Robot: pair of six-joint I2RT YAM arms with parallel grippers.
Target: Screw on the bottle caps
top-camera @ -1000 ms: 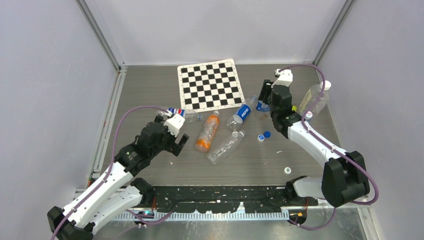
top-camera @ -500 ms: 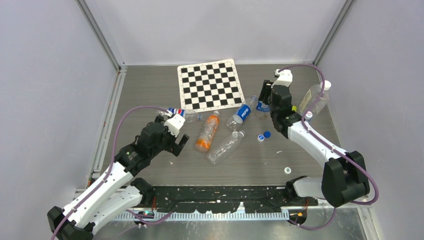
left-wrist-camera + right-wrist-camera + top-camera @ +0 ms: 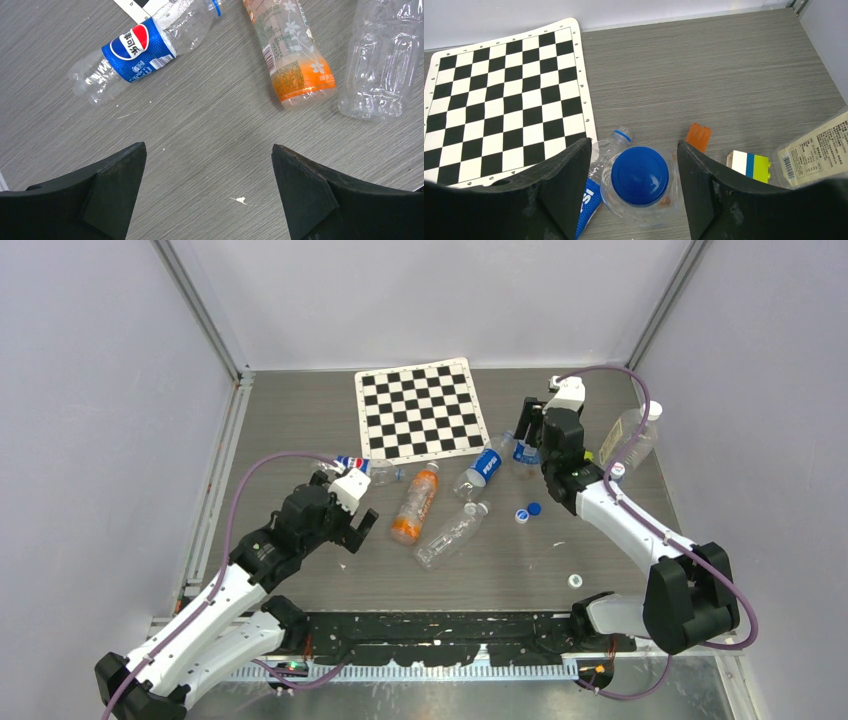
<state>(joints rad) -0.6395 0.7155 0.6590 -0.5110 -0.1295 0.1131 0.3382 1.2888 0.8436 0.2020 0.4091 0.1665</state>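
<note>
Right gripper has opened its jaws wider since the earlier frame; they straddle an upright clear bottle and its seated blue cap without gripping. Left gripper is fully open, empty. Two loose blue caps lie at 6 o'clock from the right gripper.

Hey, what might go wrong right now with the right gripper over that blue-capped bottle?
The right gripper straddles the blue cap with jaws apart, so nothing steadies the clear bottle; a bump on lifting may tip it. Whether that cap is threaded tight cannot be told, so it may sit loose. The loose caps lie close to the right arm, which might sweep them away.
</note>
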